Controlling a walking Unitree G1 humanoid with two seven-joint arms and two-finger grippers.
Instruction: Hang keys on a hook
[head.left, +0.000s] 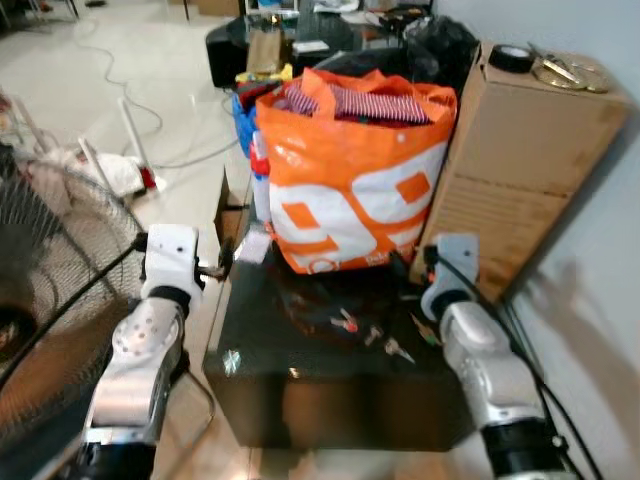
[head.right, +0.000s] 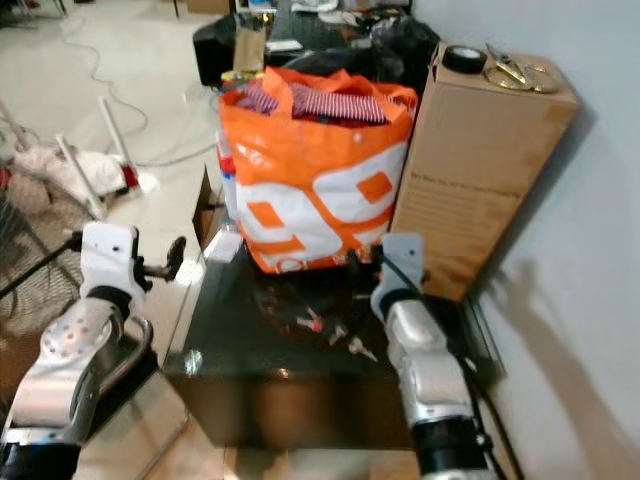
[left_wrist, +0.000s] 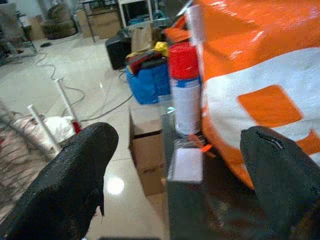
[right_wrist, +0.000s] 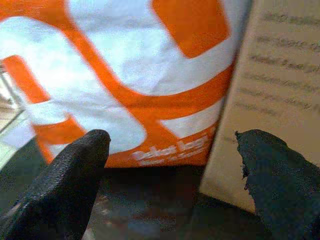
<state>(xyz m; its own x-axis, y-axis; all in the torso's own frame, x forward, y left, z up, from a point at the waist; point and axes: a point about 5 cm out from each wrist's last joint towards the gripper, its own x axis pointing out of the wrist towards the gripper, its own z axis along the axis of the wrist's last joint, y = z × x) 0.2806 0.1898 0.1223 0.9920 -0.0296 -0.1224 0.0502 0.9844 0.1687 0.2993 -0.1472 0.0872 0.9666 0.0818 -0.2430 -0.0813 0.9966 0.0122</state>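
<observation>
With both grippers spread and empty, lower the right gripper (right_wrist: 170, 185) onto the keys (head.left: 362, 328) lying at six o'clock of the orange bag (head.left: 350, 180) on the dark tabletop (head.left: 300, 370), keeping the left gripper (left_wrist: 175, 190) clear

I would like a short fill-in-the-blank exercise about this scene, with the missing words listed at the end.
1. The keys lie on the black ____, in front of the bag.
2. The bag is white and ____.
3. The cardboard box stands to the robot's ____ of the bag.
4. Both the left tool and the right tool have their fingers ____, holding nothing.

Missing words: table; orange; right; open
</observation>
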